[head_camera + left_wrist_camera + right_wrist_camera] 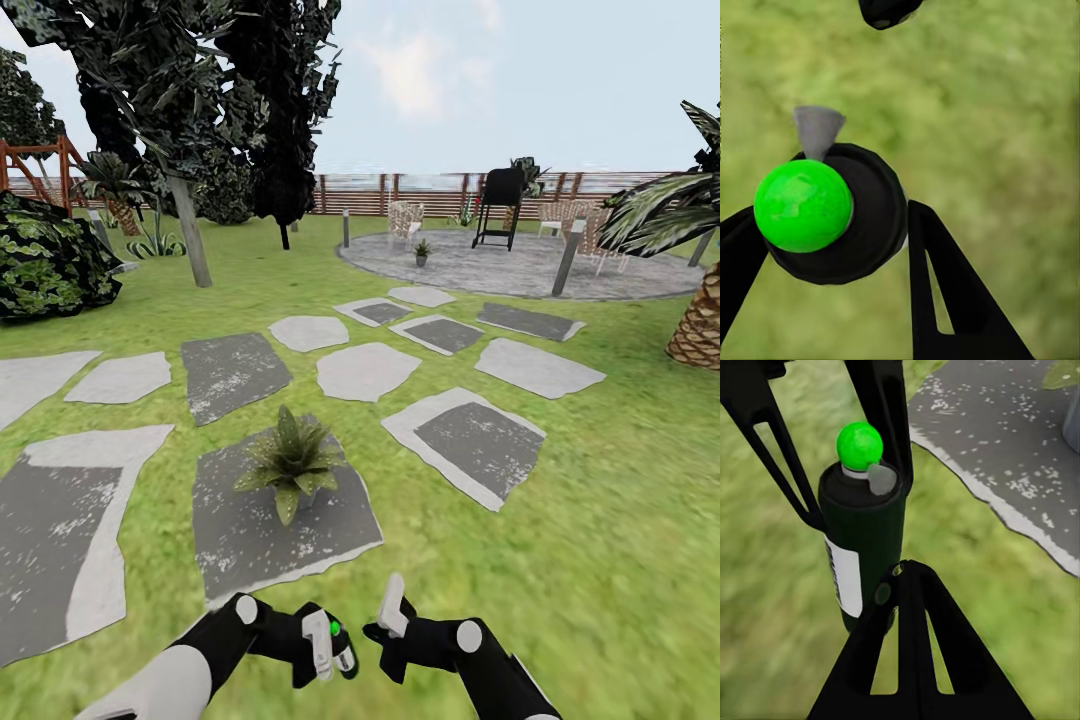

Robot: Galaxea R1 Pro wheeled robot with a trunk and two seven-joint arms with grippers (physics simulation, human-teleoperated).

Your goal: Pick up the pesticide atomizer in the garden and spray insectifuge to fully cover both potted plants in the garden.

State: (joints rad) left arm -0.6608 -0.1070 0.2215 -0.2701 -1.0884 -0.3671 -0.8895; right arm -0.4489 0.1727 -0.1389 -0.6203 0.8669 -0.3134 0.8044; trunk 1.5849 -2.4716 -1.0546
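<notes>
Your left gripper (825, 225) had its two dark fingers (945, 292) clamped on either side of the pesticide atomizer (862, 547), holding the bottle by its dark body so the bright green cap (802, 205) and the small grey nozzle (817, 129) stayed free. That hold made sense for spraying, since nothing blocked the nozzle and the bottle stood roughly upright. Your right gripper (392, 612) hung just beside it with nothing between its fingers; whether they were spread or drawn together, I cannot tell from these views. Its wrist camera looked across at the bottle, with the pale label stripe (847, 574) showing, which probably served as your check on the grasp.

Both grippers sat low before the trunk, over the lawn (600, 560). Just ahead, the nearer potted plant (291, 462) stood on a grey stepping stone (250, 540), near but apart from the bottle. The second potted plant (421, 250) stood well away on the round patio (520, 270). You looked positioned to treat the near rosette first; the nozzle would need aiming toward its leaves.
</notes>
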